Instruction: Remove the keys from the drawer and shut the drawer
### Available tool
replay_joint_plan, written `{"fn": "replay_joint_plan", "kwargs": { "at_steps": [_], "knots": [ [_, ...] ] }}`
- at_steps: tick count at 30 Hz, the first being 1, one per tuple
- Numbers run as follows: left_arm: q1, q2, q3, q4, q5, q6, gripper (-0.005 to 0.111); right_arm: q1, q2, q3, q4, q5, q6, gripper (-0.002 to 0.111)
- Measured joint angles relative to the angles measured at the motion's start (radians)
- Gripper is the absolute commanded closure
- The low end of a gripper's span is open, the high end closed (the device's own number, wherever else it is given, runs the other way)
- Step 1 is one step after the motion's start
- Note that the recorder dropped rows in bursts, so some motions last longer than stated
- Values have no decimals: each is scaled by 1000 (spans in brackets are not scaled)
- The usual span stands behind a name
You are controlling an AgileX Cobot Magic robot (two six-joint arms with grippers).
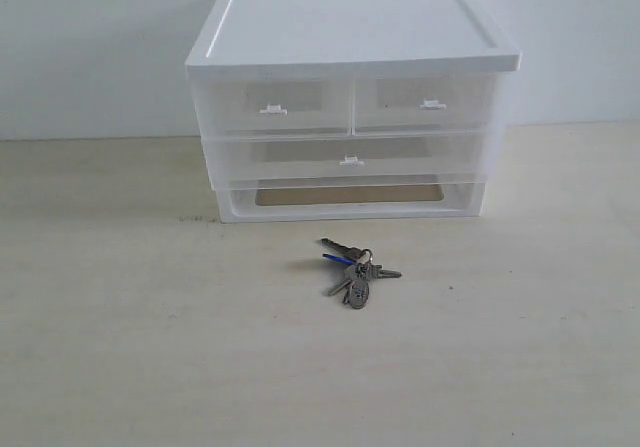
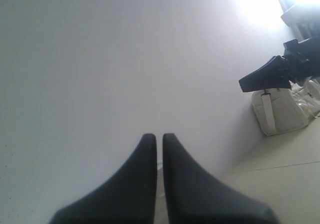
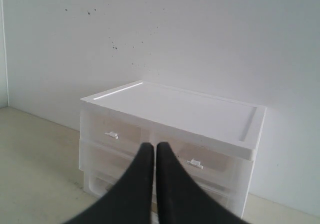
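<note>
Although the white-lidded, translucent plastic cabinet (image 1: 350, 27) looks light enough to slide on the pale tabletop (image 1: 120, 347) if pushed hard, its wide, shallow clear-plastic drawer (image 1: 280, 157) sits level with the frame and reads as shut. That thin, slightly flexible front is best pressed near the small white tab handle (image 1: 351, 160). The frosted walls blur whatever lies inside. The small bunch of grey metal keys (image 1: 355, 269) lies on the table just in front of the cabinet, apart from it. It is stiff, slippery and floppy on its ring, so I judge the ring or the dark fob the surest hold. How many keys there are is too small to tell. The left gripper (image 2: 159, 139) has its jaws pressed together on nothing and faces a blank wall. The right gripper (image 3: 155, 146) is likewise closed and empty, facing the cabinet. Neither appears in the exterior view.
</note>
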Motion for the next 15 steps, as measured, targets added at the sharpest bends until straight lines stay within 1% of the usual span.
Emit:
{"fn": "replay_joint_plan", "kwargs": {
  "at_steps": [11,12,13,14,15],
  "knots": [
    [0,0,0,0,2,8,102,0,0,0,0,0,0,108],
    [0,0,0,-6,25,8,102,0,0,0,0,0,0,108],
    [0,0,2,-24,44,8,102,0,0,0,0,0,0,108],
    [0,0,2,-119,116,8,102,0,0,0,0,0,0,108],
    [0,0,2,-183,153,11,102,0,0,0,0,0,0,108]
  ]
}}
